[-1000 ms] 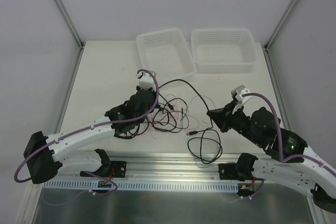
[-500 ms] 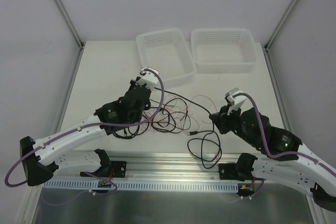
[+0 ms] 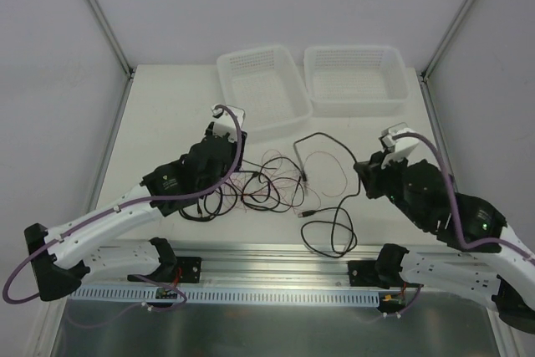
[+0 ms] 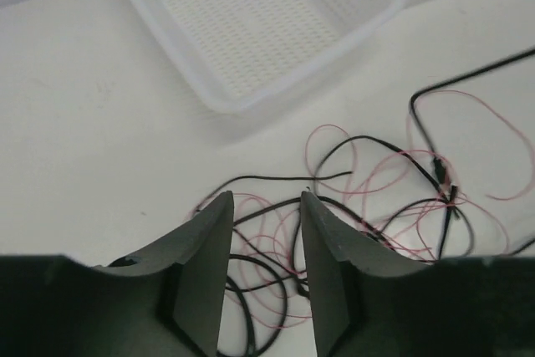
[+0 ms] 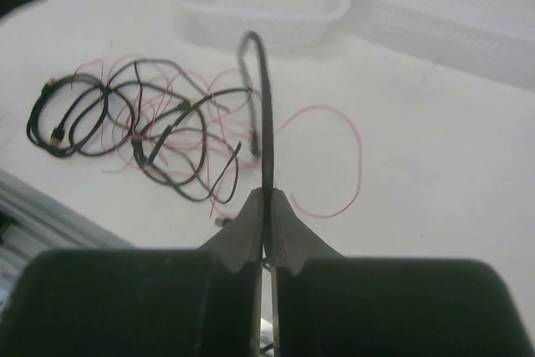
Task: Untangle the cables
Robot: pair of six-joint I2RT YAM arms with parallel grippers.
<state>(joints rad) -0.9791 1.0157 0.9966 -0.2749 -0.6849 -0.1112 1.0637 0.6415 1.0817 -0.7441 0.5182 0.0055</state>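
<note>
Well, the right gripper (image 5: pixel 264 200) has its jaws pinched shut on a black cable (image 5: pixel 266 98), which rises from the grip in a stiff arch and bends over toward the knot. The left gripper (image 4: pixel 265 202) hangs over the cables (image 3: pixel 267 186) with its jaws parted and nothing between them. The tangle lies mid-table (image 3: pixel 167 114), in front of the two baskets (image 3: pixel 261 51), with none of it in either one.

My worry is that nothing anchors the clump. If the right arm pulls, the whole heap may slide along instead of giving up the black cable, or the loops may cinch tighter. The red wire (image 5: pixel 358 152) looks likely to snag on the small plug ends. That thin round cable could also slip from the smooth dark jaws.

The black cables look rubbery and springy and hold their coils. The red ones are hair-fine and limp, lying in loose loops. The baskets are pale, translucent plastic with perforated floors, and the table is matte white.
</note>
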